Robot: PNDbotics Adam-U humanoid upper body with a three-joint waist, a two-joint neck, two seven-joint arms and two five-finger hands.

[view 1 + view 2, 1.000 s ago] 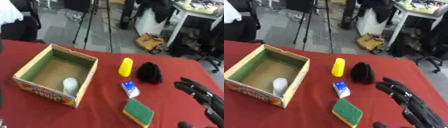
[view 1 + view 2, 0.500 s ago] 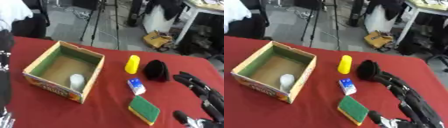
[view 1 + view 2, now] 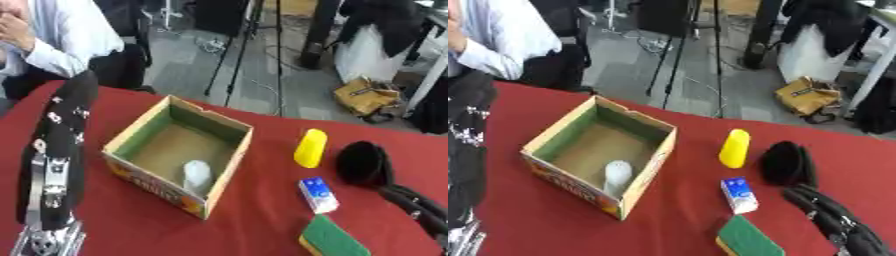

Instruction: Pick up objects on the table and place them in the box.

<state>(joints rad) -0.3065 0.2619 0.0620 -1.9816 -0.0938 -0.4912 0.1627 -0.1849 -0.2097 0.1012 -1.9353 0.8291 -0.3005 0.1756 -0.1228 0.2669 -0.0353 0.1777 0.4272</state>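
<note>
Fingers (image 3: 815, 202) of ur right hand (image 3: 837, 220) straight, holding nothing, tips still well above table | L arm only at left edge, hand state can't tell | curl round black obj, lift clear of yellow piece (image 3: 734, 148), carry to box (image 3: 544, 142) | box already holds white item (image 3: 616, 174).

red table (image 3: 254, 225) | box (image 3: 140, 165) | yellow cup (image 3: 310, 148) | black object (image 3: 361, 163) | blue-white carton (image 3: 318, 194) | green sponge (image 3: 334, 242)

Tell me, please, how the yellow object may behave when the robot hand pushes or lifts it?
The yellow object stands on its rim and looks rounded and tapered, so a sideways push may tip it. Its surface seems smooth, perhaps slippery. It looks small, probably light.
</note>
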